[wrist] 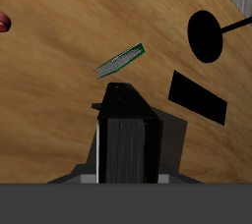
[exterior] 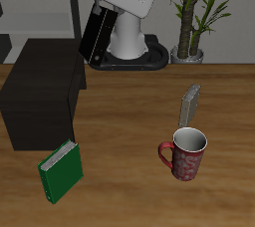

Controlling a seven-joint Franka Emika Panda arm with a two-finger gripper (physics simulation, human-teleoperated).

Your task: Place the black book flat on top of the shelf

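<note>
**Book clamped in gripper, in the air by the shelf**

Gripper (exterior: pixel 100 34) is clamped on the black book (exterior: pixel 94 34); the book hangs tilted, a thin pale line running down its black covers. It sits above the table (exterior: pixel 129 112), over the back corner of the shelf (exterior: pixel 40 92), not touching it. Shelf top is bare, flat and matte black.

In the wrist view the book (wrist: pixel 123 144) fills the centre, seen end-on, held between the fingers (wrist: pixel 124 98); its shadow (wrist: pixel 200 97) lies on the wood as a dark slanted rectangle. The green book (wrist: pixel 120 60) shows beyond it.

On the table: green book (exterior: pixel 61 170) near the front edge, standing tilted just in front of the shelf. Red mug (exterior: pixel 186 154) stands upright well apart from it, handle toward the green book. Grey book (exterior: pixel 190 103) stands upright just behind the mug. Potted plant (exterior: pixel 193 12) at the back beside the robot base.
</note>
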